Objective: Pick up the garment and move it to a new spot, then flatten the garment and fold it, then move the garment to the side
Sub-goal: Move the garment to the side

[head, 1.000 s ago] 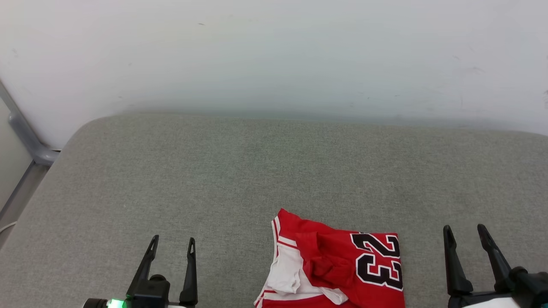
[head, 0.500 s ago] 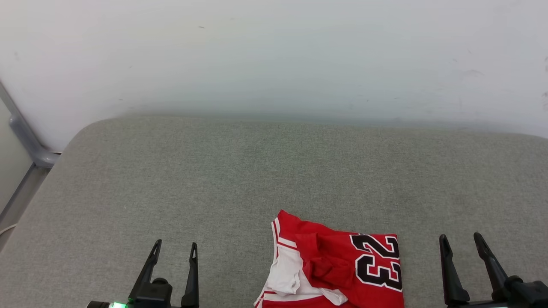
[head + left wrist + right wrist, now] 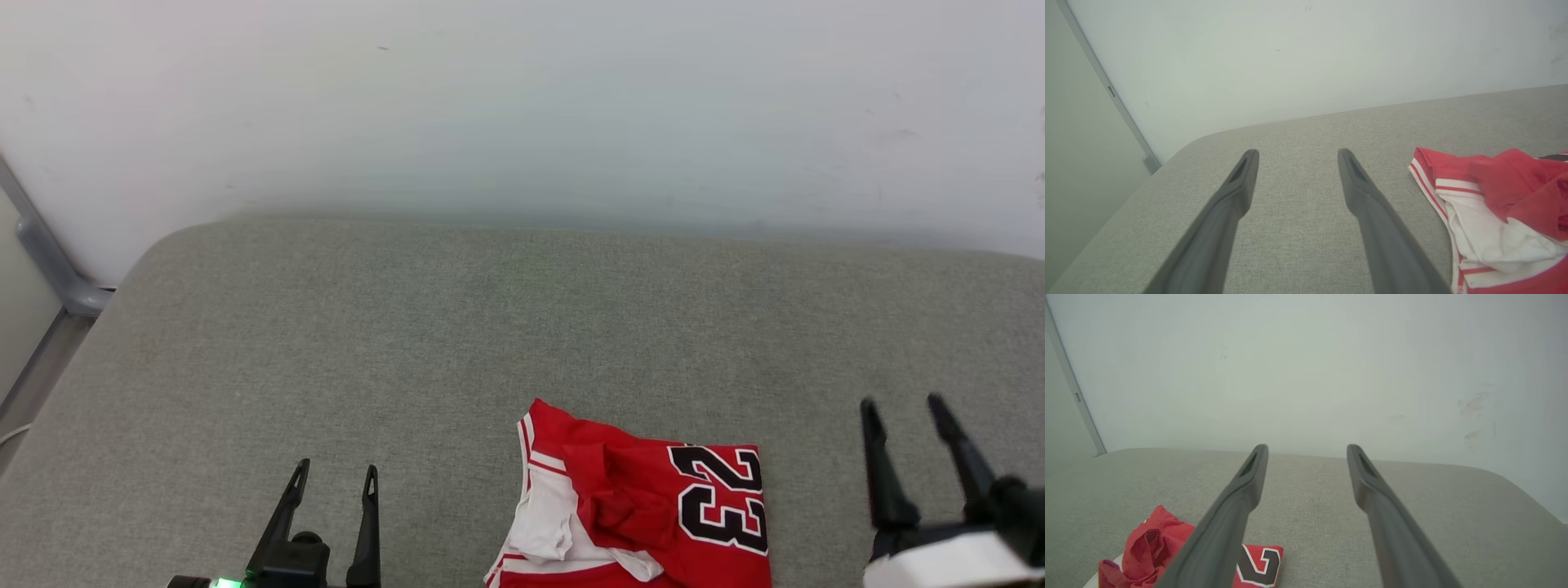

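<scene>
At the near edge of the grey cushion [image 3: 408,343], the red shirt [image 3: 645,506] lies crumpled, with white fabric bunched on its left and the "23" on its right. My left gripper [image 3: 337,467] hangs to its left, fingers spread, holding nothing. My right gripper [image 3: 900,402] hangs to its right, likewise spread and empty.

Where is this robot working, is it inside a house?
Probably an indoor room, though which kind is hard to say. The robot faces a soft grey fabric surface, like a mattress or sofa seat, with a bare white wall behind it and a crumpled red garment lying on it.
</scene>
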Motion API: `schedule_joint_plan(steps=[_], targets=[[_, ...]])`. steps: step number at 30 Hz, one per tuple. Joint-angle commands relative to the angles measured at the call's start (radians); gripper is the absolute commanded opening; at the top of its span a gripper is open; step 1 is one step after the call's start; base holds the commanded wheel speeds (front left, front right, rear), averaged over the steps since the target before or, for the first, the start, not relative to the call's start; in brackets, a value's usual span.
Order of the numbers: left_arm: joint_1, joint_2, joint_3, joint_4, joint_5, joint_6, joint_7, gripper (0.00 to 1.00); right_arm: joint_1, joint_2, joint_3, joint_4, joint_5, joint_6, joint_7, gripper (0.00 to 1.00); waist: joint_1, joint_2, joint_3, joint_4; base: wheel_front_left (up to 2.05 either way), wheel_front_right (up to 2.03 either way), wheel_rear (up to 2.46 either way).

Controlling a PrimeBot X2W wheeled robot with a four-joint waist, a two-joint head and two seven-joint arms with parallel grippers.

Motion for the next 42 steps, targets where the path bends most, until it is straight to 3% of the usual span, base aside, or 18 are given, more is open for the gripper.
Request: schedule_joint_plan(steps=[1, 9, 17, 22, 30, 35, 42], targets=[[-0.003, -0.001, 0.002, 0.0, -0.003, 0.0, -0.004, 1.0, -0.023, -0.014, -0.001, -0.007, 0.007, -0.001, 0.004, 1.0, 0.0001, 0.0, 0.002, -0.001, 0.0, 0.0, 0.0], [-0.023, -0.004, -0.002, 0.003, -0.002, -0.002, -0.004, 1.0, -0.229, -0.201, 0.057, -0.043, 0.113, -0.001, 0.151, 1.0, 0.0001, 0.0, 0.023, -0.001, 0.0, 0.0, 0.0], [-0.03, -0.009, -0.006, 0.006, -0.003, -0.004, -0.003, 1.0, -0.386, -0.325, 0.187, -0.017, 0.265, -0.001, 0.417, 1.0, 0.0001, 0.0, 0.038, 0.006, 0.0, 0.0, 0.0], [-0.038, -0.011, -0.01, 0.011, -0.004, -0.009, -0.003, 1.0, -0.393, -0.363, 0.263, 0.025, 0.362, -0.001, 0.596, 1.0, 0.0001, 0.0, 0.043, 0.018, 0.0, 0.0, 0.0], [-0.05, -0.013, -0.011, 0.006, -0.004, -0.011, -0.003, 1.0, -0.329, -0.401, 0.313, 0.092, 0.509, -0.001, 0.779, 1.0, 0.0001, 0.0, 0.075, 0.036, 0.0, 0.0, 0.0], [-0.068, -0.015, -0.013, 0.004, 0.0, -0.012, -0.003, 1.0, -0.307, -0.409, 0.351, 0.131, 0.549, -0.001, 0.826, 1.0, 0.0001, 0.0, 0.108, 0.043, 0.0, 0.0, 0.0], [-0.111, -0.026, -0.023, 0.008, 0.008, -0.02, -0.003, 1.0, -0.301, -0.372, 0.405, 0.217, 0.589, -0.001, 0.823, 1.0, 0.0001, 0.0, 0.168, 0.062, 0.0, 0.0, 0.0]])
